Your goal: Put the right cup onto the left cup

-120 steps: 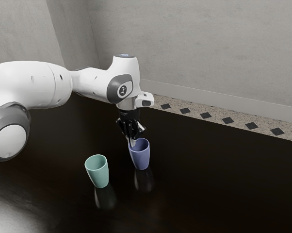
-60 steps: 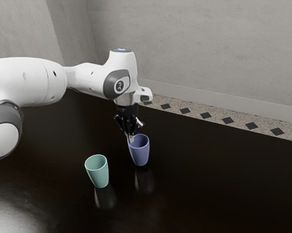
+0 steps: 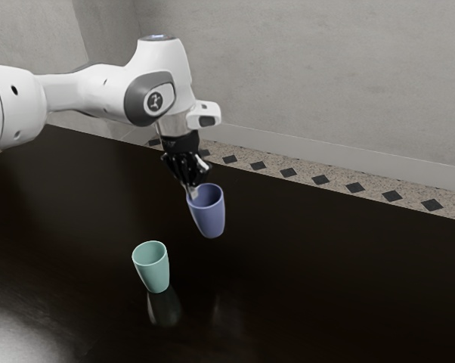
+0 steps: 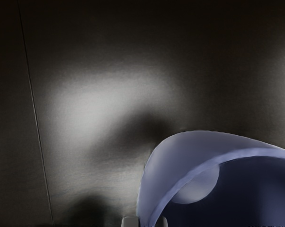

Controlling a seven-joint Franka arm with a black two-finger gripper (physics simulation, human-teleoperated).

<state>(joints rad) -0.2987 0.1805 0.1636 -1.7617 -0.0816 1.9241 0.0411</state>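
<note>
- Tabletop (image 3: 326, 287): dark, glossy; grey wall (image 3: 303, 76) behind.
- Gripper (image 3: 192, 192): jaws pinching the purple cup (image 3: 213, 219) by its side at the rim.
- Purple cup: held above tabletop, apart from green cup.
- Green cup (image 3: 154, 272): standing upright on tabletop.

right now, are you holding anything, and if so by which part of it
The purple cup, pinched at its rim between the jaws, one inside the cup and one outside.

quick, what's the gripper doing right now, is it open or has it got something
Gripper: closed on the rim wall of the blue-purple cup, one finger inside, one outside, holding it above the table.
</note>
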